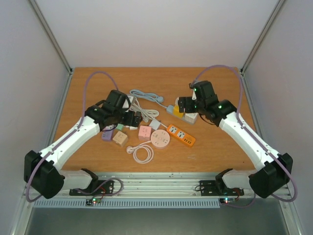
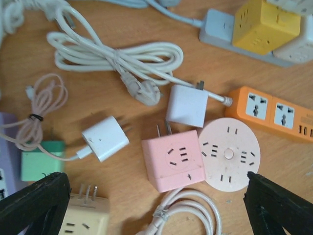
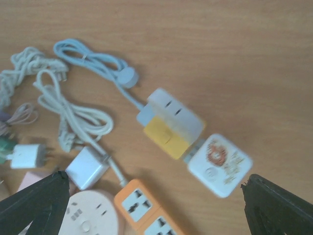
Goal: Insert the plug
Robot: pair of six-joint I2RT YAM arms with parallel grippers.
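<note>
Several plugs and sockets lie mid-table. In the left wrist view a white charger plug [image 2: 105, 138] on a thin cable lies left of a pink cube socket [image 2: 173, 159] with prongs, and a white square adapter [image 2: 187, 105] lies above the cube. A round pink socket [image 2: 229, 153] and an orange power strip [image 2: 270, 111] are to the right. My left gripper [image 2: 155, 196] hangs open over the pink cube, holding nothing. My right gripper [image 3: 155, 196] is open and empty near the orange power strip [image 3: 146, 205], above a grey strip [image 3: 146, 115] carrying a yellow cube [image 3: 166, 134] and a white adapter [image 3: 220, 164].
A cream cube plug [image 2: 80, 215], a green block [image 2: 41, 160] and a purple block [image 1: 107, 134] sit at the left. Coiled white cables [image 2: 117, 56], a white cable loop [image 1: 142, 152] and a blue cable [image 1: 146, 95] lie around the cluster. Walls enclose the table [image 1: 98, 78].
</note>
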